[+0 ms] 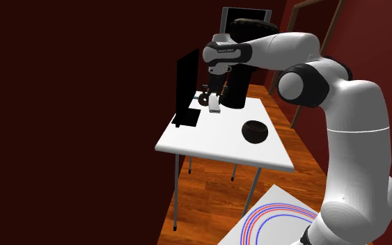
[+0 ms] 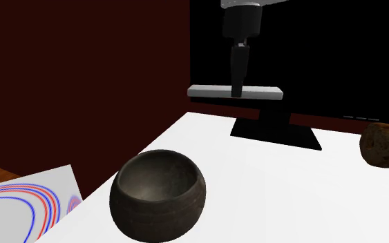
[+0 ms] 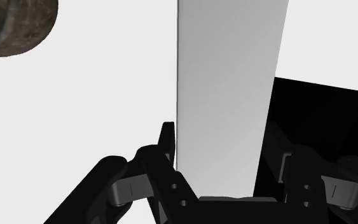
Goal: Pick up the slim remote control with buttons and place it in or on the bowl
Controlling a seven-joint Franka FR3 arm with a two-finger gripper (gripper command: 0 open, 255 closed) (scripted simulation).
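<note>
My black gripper (image 2: 238, 88) is shut on a slim, plain white-grey remote (image 2: 235, 91), which hangs level above the white table (image 2: 269, 179) in front of a black screen. The shoulder view shows the remote (image 1: 214, 104) under the gripper (image 1: 216, 95) near the table's back left. In the wrist view the remote (image 3: 225, 95) runs as a long pale bar between the two fingers (image 3: 165, 149). A dark, rough, round bowl (image 2: 158, 194) stands upright on the table, nearer the stand; it also shows as a bowl (image 1: 255, 131) apart from the gripper, and its rim (image 3: 12, 25) appears off to one side.
A black monitor (image 2: 296, 62) on a dark foot (image 2: 276, 131) stands behind the remote. A brown lumpy object (image 2: 381, 145) lies on the table beside it. A tall black block (image 1: 236, 87) stands at the table's back. The white top of my stand has red and blue rings (image 1: 278, 216).
</note>
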